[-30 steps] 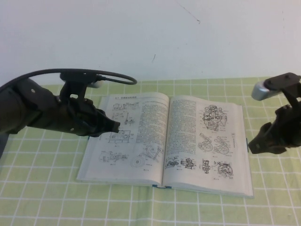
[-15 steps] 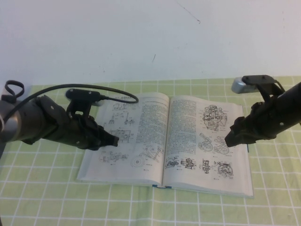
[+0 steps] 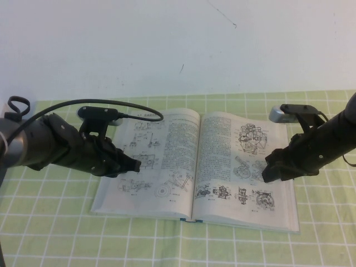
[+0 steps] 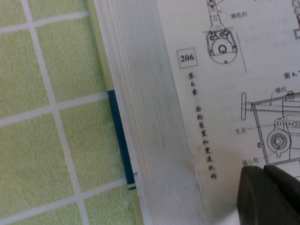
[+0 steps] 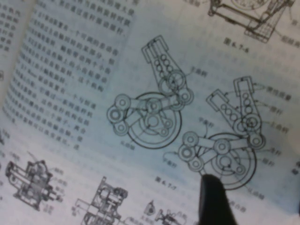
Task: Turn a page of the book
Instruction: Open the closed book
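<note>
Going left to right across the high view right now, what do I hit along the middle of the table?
Left gripper over the left-hand page → the book at its center fold → right-hand page → right gripper over that page's drawings → green checked tablecloth.

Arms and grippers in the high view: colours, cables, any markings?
Both arms are matte black with chunky rounded segments. The left gripper, over the book's left page, tapers to a blunt black tip; a black cable loops above its wrist bracket. The right gripper, over the right page, carries a silver-grey wrist camera. No markings visible.
</note>
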{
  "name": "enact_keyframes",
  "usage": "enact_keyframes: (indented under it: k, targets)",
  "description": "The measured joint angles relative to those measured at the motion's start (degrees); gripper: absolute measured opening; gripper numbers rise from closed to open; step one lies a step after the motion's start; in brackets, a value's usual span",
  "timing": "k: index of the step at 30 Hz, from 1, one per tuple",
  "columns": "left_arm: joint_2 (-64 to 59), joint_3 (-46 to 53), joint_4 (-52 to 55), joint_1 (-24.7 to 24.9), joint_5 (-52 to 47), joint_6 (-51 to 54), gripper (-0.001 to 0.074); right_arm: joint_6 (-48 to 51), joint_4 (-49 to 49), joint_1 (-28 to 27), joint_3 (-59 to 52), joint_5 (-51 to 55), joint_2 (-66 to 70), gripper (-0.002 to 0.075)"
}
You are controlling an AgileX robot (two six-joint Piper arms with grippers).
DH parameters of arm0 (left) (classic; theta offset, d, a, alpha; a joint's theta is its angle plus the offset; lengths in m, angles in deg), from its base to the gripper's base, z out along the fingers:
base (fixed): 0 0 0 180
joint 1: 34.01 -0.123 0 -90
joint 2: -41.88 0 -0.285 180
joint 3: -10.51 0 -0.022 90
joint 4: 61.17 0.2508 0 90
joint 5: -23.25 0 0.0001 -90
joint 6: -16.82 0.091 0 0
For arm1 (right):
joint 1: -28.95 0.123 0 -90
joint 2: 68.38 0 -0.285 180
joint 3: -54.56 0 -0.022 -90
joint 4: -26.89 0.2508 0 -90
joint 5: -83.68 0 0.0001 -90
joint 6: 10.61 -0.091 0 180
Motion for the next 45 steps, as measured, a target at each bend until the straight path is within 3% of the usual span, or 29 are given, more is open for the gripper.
enact_keyframes:
  k: [13, 23, 29, 45]
  targets:
    - [0.0, 0.0, -0.21, 0.0, 0.0, 0.0, -0.0003, 4.13, 7.18, -0.11, 1.06, 0.47, 0.7, 0.0375]
    - [0.0, 0.0, -0.58, 0.0, 0.0, -0.18, -0.0003, -6.73, -7.21, -0.53, 7.07, 6.48, 0.7, 0.0375]
    - [0.0, 0.0, -0.58, -0.1, 0.0, -0.18, -0.0003, -8.65, -8.0, -0.53, 7.2, 7.29, 3.59, 0.0375]
    - [-0.02, -0.1, -0.98, -0.1, 0.0, -0.18, -0.0004, 2.17, 3.18, -0.53, 7.44, 7.19, 4.58, 0.0375]
